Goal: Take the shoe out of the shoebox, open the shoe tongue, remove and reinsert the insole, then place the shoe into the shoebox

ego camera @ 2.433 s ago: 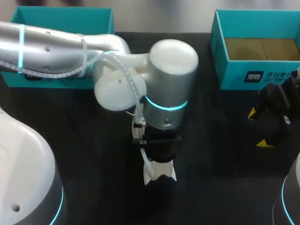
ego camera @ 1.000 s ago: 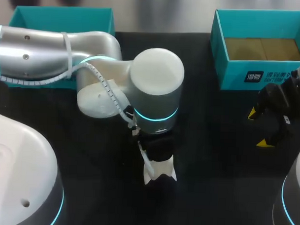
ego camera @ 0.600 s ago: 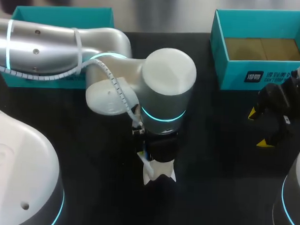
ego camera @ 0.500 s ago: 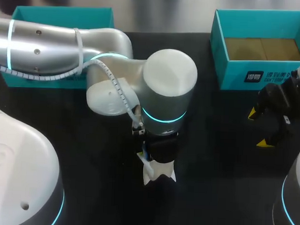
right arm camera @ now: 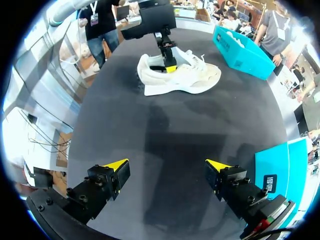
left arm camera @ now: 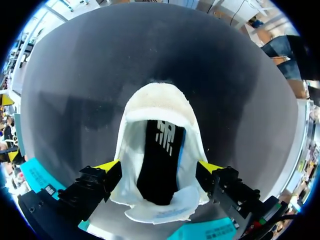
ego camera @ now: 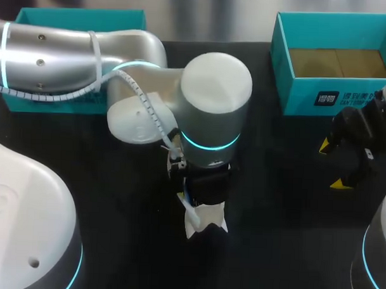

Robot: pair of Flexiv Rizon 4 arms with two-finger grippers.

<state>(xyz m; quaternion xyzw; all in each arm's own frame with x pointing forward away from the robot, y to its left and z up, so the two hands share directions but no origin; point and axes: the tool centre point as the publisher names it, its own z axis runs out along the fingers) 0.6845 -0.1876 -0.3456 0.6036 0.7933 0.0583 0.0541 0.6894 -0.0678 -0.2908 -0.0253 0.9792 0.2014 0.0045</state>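
A white shoe (left arm camera: 159, 150) lies on the black table, its opening towards my left wrist and a black insole (left arm camera: 161, 160) showing inside. My left gripper (left arm camera: 159, 167) is open, its yellow fingertips (left arm camera: 107, 166) flanking the heel end. In the head view the left wrist hangs over the shoe (ego camera: 203, 222) and hides most of it. The right wrist view shows the shoe (right arm camera: 185, 77) lying far ahead. My right gripper (right arm camera: 169, 169) stands open over bare table at the right (ego camera: 335, 163). The teal shoebox (ego camera: 309, 98) at the back right holds only its brown floor.
A second teal box (ego camera: 77, 17) stands at the back left, partly behind my left arm. The right wrist view shows that box (right arm camera: 242, 55) beyond the shoe, with something white inside. The shoebox's corner (right arm camera: 280, 170) is close beside my right gripper.
My left arm's wrist has swung slightly left and back right above the shoe. The shoe and the right arm have stayed put.
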